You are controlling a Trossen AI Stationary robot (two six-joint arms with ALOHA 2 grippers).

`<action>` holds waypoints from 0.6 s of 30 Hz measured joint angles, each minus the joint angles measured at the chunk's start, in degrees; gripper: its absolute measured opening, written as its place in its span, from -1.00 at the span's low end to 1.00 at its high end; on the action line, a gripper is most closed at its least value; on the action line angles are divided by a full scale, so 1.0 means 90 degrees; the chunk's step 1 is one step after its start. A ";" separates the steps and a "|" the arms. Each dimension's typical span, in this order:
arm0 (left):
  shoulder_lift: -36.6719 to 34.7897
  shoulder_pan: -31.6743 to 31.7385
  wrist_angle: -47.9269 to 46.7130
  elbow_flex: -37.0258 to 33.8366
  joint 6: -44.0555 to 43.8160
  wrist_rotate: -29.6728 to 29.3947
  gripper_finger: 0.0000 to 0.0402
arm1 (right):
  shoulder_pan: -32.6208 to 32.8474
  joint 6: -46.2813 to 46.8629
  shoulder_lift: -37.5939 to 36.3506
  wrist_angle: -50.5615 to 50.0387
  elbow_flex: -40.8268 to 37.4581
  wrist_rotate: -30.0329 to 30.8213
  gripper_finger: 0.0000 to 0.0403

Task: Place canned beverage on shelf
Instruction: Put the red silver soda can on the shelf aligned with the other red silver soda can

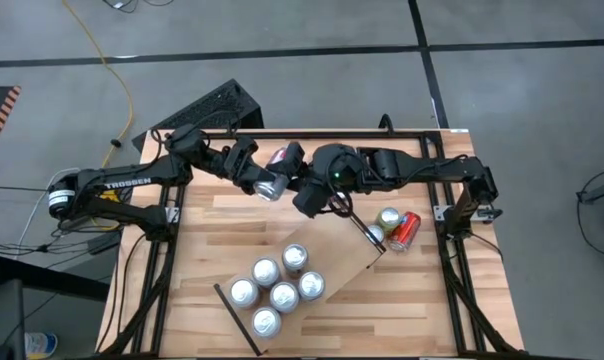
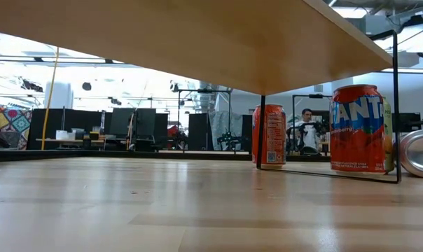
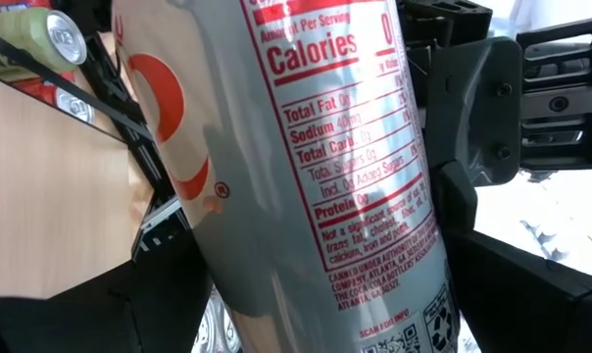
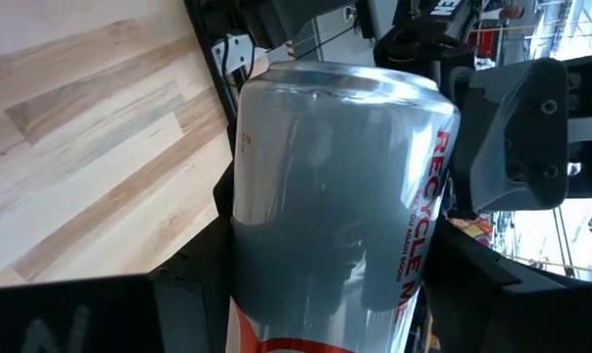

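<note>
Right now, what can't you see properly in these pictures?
- The silver can, gripped by the left gripper and right gripper above the table: its brand name is cut off by both wrist views' edges.
- The six cans atop the shelf: the low view looks under the board, which hides them.
- The person in the low view: too small to describe.

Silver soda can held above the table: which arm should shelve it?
Likely left: left end effector grips the silver soda can nearer the pale wooden shelf than the right end effector.
</note>
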 joint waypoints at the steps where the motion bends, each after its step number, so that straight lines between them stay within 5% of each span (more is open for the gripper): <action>1: 0.0000 0.0000 -0.0002 0.0000 0.0007 -0.0002 0.74 | -0.0012 0.0011 0.0000 0.0000 -0.0001 -0.0005 0.17; 18: 0.0000 -0.0002 0.0026 0.0012 0.0240 0.0122 0.66 | -0.0012 0.0845 0.0022 0.0067 -0.0009 0.0126 0.59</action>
